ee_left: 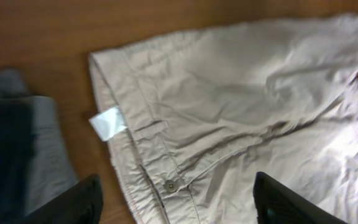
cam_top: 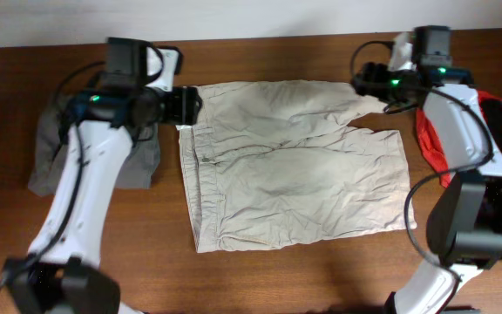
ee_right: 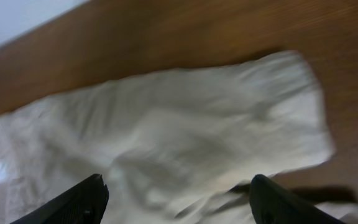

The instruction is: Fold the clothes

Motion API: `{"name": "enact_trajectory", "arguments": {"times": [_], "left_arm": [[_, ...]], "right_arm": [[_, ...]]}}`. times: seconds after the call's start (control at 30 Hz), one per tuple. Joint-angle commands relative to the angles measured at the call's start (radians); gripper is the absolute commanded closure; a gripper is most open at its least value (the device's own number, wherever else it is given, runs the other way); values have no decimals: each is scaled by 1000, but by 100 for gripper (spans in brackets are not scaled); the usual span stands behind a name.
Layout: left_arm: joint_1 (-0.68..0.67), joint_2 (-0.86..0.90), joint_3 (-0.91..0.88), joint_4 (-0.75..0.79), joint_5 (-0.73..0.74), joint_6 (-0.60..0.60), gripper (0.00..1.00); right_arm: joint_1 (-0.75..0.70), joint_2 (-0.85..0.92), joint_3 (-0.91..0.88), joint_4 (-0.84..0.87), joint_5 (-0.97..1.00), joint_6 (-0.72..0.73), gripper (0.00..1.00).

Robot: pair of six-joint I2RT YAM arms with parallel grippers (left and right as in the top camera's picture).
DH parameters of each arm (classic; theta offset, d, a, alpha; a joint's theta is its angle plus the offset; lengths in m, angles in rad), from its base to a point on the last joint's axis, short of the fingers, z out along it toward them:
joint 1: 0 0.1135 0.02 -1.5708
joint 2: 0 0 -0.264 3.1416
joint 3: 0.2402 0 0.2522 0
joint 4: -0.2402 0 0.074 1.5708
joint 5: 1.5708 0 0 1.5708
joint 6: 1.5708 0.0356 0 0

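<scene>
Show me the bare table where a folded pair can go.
Widest bare wood: the front strip of the table between the near edge of the khaki shorts and the arm bases. A thinner strip runs behind the shorts along the wall. Crowded: the left side under the grey garment, the right under the red and black garment.

Nothing here can be read. The one label in sight is a small white tag (ee_left: 109,122) at the waistband of the beige shorts (ee_left: 241,93). In the left wrist view it looks blank, though the picture is soft and fine print may be lost. From overhead the tag is only a white speck, and the right wrist view is too blurred for any lettering.
</scene>
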Motion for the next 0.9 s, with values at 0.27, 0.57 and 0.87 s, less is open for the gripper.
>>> {"name": "enact_trajectory", "arguments": {"times": [0.27, 0.57, 0.87], "left_arm": [[-43, 285, 14, 74, 26, 82, 30], [-43, 410, 14, 96, 26, 83, 30], [-43, 429, 14, 108, 26, 82, 30]], "right_arm": [[-86, 210, 12, 113, -46, 47, 12], [-116, 224, 12, 85, 9, 42, 1], [-111, 227, 8, 108, -238, 27, 67]]}}
